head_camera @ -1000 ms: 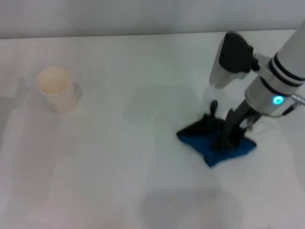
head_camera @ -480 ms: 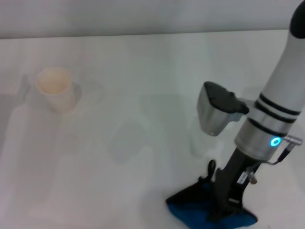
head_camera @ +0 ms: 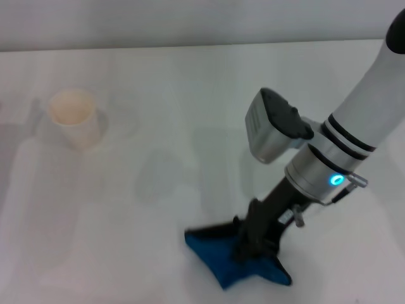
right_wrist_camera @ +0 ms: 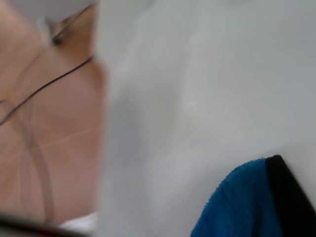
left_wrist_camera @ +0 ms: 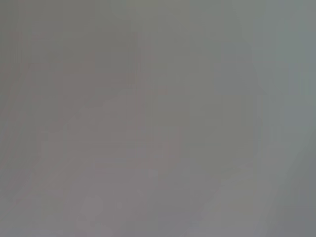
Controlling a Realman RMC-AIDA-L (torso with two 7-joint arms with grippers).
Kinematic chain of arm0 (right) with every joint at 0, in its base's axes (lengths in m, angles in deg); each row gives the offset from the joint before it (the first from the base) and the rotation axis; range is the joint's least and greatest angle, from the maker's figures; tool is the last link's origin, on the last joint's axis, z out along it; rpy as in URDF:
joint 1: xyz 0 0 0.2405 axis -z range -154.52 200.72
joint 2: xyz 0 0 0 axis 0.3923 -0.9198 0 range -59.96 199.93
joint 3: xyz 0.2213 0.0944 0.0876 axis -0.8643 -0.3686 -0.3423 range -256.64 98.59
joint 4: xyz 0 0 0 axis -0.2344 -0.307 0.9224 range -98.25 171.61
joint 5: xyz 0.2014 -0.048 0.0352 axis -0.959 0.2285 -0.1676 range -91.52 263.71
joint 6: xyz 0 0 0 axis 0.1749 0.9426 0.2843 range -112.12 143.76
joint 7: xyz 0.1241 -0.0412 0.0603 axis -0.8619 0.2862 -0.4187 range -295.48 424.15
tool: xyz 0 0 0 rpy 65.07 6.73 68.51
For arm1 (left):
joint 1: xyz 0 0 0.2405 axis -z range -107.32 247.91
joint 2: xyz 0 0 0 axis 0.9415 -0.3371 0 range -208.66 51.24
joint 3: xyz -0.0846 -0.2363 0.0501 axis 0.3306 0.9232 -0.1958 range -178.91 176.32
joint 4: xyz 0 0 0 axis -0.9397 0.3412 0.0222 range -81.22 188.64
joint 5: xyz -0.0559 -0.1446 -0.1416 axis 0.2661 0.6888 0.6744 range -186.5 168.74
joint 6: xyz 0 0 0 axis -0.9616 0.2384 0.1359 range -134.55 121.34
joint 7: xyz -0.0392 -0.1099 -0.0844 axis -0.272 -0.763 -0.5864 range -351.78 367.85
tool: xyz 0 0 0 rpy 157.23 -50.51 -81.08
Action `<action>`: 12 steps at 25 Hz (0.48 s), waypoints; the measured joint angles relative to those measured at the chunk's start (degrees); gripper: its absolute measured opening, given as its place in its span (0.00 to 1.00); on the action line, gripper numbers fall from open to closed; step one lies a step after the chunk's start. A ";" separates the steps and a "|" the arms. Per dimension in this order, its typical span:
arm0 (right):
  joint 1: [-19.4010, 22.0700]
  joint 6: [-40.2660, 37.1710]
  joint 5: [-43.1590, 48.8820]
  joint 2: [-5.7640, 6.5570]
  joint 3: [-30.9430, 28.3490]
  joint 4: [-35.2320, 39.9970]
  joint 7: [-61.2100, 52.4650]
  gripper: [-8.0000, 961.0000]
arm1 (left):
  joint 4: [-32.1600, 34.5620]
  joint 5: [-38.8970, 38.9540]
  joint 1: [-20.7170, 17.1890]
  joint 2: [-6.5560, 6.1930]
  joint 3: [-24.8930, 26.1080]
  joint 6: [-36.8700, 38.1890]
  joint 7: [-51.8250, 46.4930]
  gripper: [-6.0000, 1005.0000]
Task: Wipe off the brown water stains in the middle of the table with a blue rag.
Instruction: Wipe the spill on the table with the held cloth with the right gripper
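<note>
Right gripper [head_camera: 253, 244] pinching the blue rag [head_camera: 231, 263], pressed flat on the table [head_camera: 190, 95] directly beneath. Mid-wipe, by judgement. No brown stains discernible nearby; paper cup [head_camera: 74, 118] well apart. Next: another pass under steady pressure.

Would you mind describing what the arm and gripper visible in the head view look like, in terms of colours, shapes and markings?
The right arm is a white cylinder ringed with black bands, ending in a silver wrist collar with a glowing cyan light. A silver-grey box with a black cap juts from its side. The right gripper is black and slender. The left arm is not in view.
</note>
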 joint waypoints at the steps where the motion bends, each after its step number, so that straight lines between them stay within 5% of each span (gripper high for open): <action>1: 0.30 -1.79 -0.15 0.03 -0.27 0.00 -0.18 0.08 | 0.00 0.01 0.00 0.03 0.00 0.00 0.00 0.87; 6: 1.43 -8.61 0.28 0.55 -5.75 0.12 -2.25 0.08 | -0.15 0.10 -0.07 0.06 0.07 0.00 0.00 0.87; 12: 3.45 -13.88 3.11 1.48 -20.62 0.92 -2.82 0.08 | -0.12 0.11 -0.36 0.04 0.31 0.62 0.00 0.87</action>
